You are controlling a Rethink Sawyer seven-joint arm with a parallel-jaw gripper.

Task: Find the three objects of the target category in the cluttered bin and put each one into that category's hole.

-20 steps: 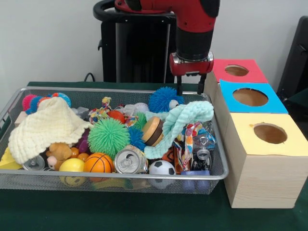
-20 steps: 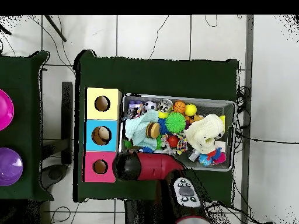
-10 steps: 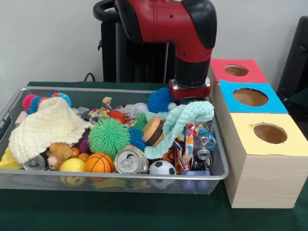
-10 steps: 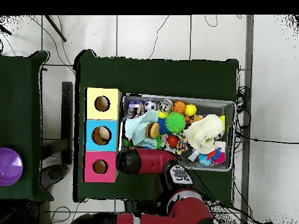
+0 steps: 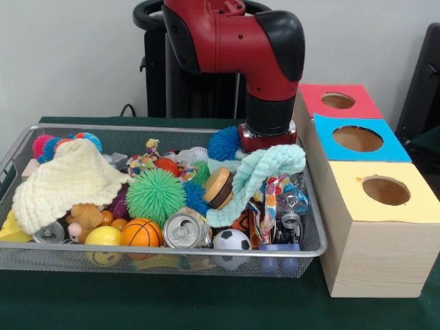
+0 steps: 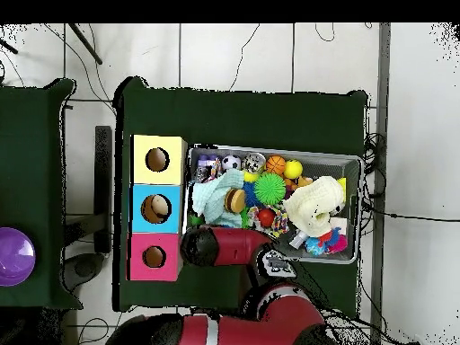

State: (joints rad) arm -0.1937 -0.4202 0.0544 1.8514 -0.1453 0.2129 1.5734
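Red Sawyer arm (image 5: 268, 62) had its wrist low in the wire-mesh bin (image 5: 206, 251), by the blue spiky ball (image 5: 225, 143) w/ mint cloth (image 5: 265, 168) in front; fingers hidden, grip state unclear. Target category unknown; three holed boxes (image 5: 375, 206) stood beside the bin.

The dark green cloth-covered worktop (image 5: 165, 302) carries a silver wire-mesh bin (image 5: 137, 260) and, at its 3 o'clock, a pale wooden box (image 5: 375, 258) with three holes.

No text, label, brand, number or sign can be read in either view; the drink can (image 5: 184, 230) near the front of the wire bin (image 5: 165, 257) shows its bare top and part of its printed side; the three coloured boxes bear no lettering.
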